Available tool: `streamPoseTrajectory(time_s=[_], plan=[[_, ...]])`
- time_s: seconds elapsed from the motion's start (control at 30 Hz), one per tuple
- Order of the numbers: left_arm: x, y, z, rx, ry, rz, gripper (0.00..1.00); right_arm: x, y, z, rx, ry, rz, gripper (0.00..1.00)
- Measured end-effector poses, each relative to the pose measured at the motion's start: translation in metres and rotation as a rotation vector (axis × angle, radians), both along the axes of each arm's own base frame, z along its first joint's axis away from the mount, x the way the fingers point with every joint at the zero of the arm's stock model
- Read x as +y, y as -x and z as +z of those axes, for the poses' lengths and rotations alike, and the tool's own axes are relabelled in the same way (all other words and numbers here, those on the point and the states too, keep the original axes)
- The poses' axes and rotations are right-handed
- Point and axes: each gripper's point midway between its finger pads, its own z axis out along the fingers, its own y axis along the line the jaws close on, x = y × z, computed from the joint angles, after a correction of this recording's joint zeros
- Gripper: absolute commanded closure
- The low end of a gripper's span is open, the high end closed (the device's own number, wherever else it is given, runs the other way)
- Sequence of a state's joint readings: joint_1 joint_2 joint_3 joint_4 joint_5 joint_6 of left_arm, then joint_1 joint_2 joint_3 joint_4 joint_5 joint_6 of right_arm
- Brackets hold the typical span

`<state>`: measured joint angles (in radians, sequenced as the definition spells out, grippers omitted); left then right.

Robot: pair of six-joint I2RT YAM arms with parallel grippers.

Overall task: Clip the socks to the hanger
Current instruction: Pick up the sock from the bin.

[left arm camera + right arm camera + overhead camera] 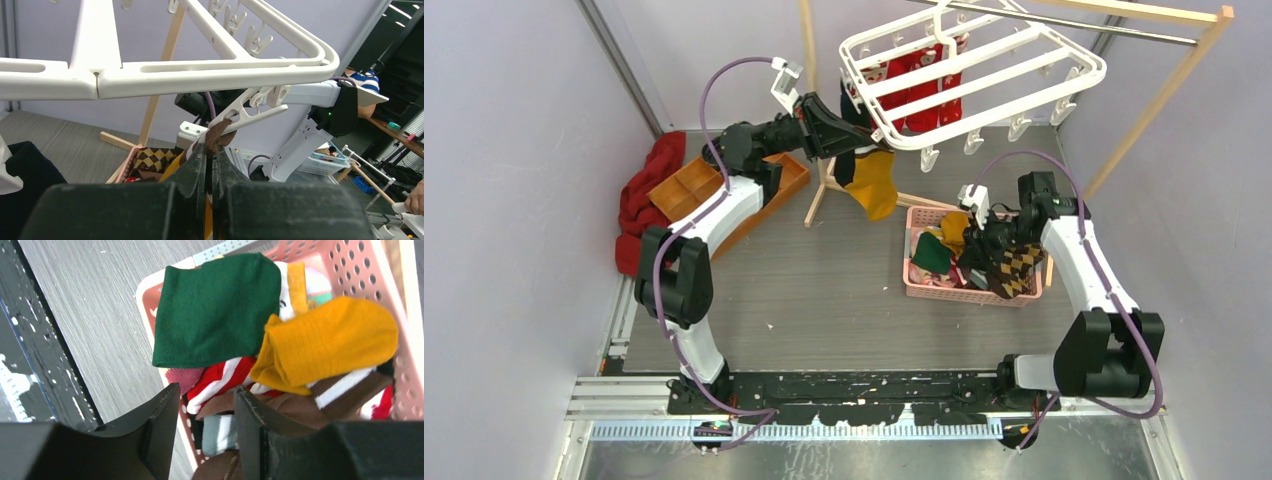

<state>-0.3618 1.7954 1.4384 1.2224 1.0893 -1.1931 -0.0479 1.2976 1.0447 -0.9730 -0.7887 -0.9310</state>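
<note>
The white hanger (984, 75) hangs from the rod at the back. My left gripper (842, 138) is raised to its near-left edge and shut on the brown cuff (218, 140) of a sock whose mustard foot (873, 187) dangles below. In the left wrist view a white clip (246, 113) of the hanger (210, 75) pinches that same cuff just above my left gripper (210, 151). My right gripper (977, 242) hovers over the pink basket (921, 288), jaws apart (206, 392) above its rim. Under them lie green (215, 310), mustard (330, 342) and brown (280, 407) socks.
Red socks (914, 72) hang under the hanger. An argyle sock (1019, 265) lies in the basket's right end. A red cloth (639, 200) and an orange wooden tray (724, 190) sit at the left. The wooden rack (1164, 95) stands behind.
</note>
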Motion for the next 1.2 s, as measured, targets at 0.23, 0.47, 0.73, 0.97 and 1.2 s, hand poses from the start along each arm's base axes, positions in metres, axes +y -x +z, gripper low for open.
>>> streamPoseTrajectory(time_s=[0.23,0.47,0.73,0.97,1.2], plan=[[0.001,-0.002,0.003,-0.005,0.003,0.003,1.00,-0.001,-0.016,0.002,-0.084,0.027,0.145,0.40],[0.000,-0.005,0.003,-0.008,0.003,0.001,1.00,0.001,-0.026,0.000,-0.137,0.043,0.215,0.34],[-0.001,-0.007,0.004,-0.009,0.003,0.000,1.00,0.000,-0.047,-0.031,-0.098,0.073,0.227,0.41],[-0.001,-0.007,0.004,-0.008,0.003,0.000,1.00,-0.003,-0.062,-0.034,-0.129,0.099,0.199,0.88],[-0.001,-0.007,0.004,-0.007,0.002,0.000,1.00,-0.002,-0.061,-0.028,-0.117,0.084,0.159,0.99]])
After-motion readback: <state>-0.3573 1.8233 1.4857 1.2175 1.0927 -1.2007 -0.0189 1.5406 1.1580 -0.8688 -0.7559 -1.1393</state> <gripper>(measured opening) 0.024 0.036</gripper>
